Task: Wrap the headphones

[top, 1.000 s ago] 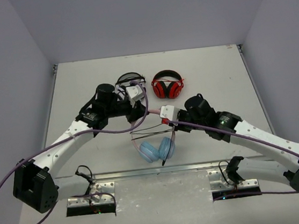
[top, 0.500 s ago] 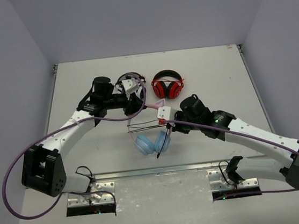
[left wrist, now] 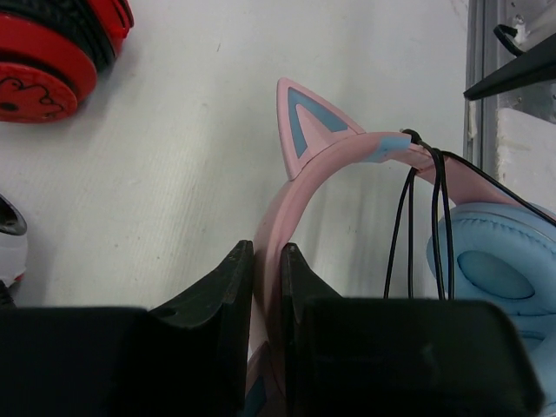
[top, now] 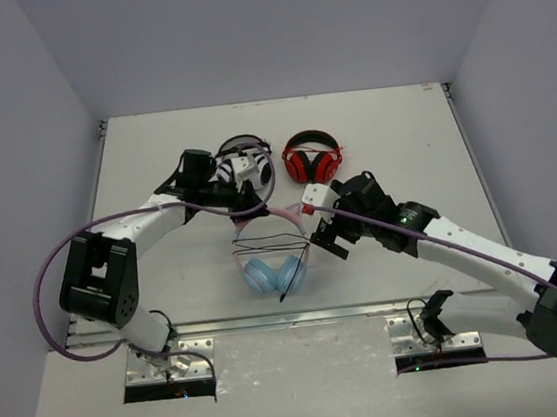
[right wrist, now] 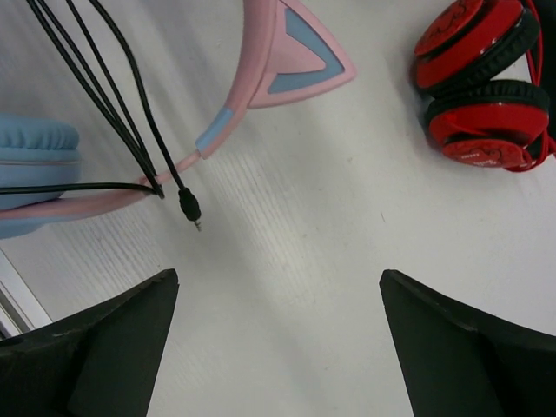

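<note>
The headphones [top: 273, 269] are held up above the table's middle: pink cat-eared headband [left wrist: 347, 156], light blue ear cups [left wrist: 495, 269]. The thin black cable [left wrist: 410, 226] runs in a few loops across the band. Its plug [right wrist: 188, 207] hangs loose just off the band's side. My left gripper [left wrist: 268, 252] is shut on the top of the pink headband, seen from above at the left gripper [top: 255, 209]. My right gripper [top: 326, 235] stands wide open just right of the headphones. Nothing lies between the right gripper's [right wrist: 276, 282] fingers, only bare table.
Red-and-black headphones [top: 312, 159] lie behind the right gripper. White-and-black headphones [top: 243, 160] lie behind the left wrist. A metal rail [top: 301, 317] runs along the table's near edge, close to the blue ear cups.
My right gripper has opened wide and let the cable go. The left gripper, still shut on the headband, has shifted the headphones slightly left.
</note>
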Robot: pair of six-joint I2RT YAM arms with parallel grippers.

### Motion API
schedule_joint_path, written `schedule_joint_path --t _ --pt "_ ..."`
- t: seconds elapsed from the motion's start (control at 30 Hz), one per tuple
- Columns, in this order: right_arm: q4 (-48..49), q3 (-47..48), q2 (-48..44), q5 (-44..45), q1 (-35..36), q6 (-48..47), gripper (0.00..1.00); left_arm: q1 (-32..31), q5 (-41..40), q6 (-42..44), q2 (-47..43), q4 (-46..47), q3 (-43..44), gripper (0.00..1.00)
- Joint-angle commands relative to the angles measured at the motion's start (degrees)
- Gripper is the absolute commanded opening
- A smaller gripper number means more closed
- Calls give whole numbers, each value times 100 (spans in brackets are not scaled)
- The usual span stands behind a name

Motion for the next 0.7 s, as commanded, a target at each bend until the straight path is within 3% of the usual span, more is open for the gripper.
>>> schedule_joint_path --t 0.0,0.17,0.3,0.67 --pt "-177 55 -124 404 -182 634 99 232 903 405 155 -17 216 1" --pt "-230 37 -468 483 -429 1302 99 496 1203 968 639 -632 540 1" --pt "-231 -129 -775 62 -429 1979 99 970 1467 1152 1191 -964 680 1" --pt "-292 -279 -1566 113 -421 2235 99 1156 1168 2259 2430 -2590 1770 1"
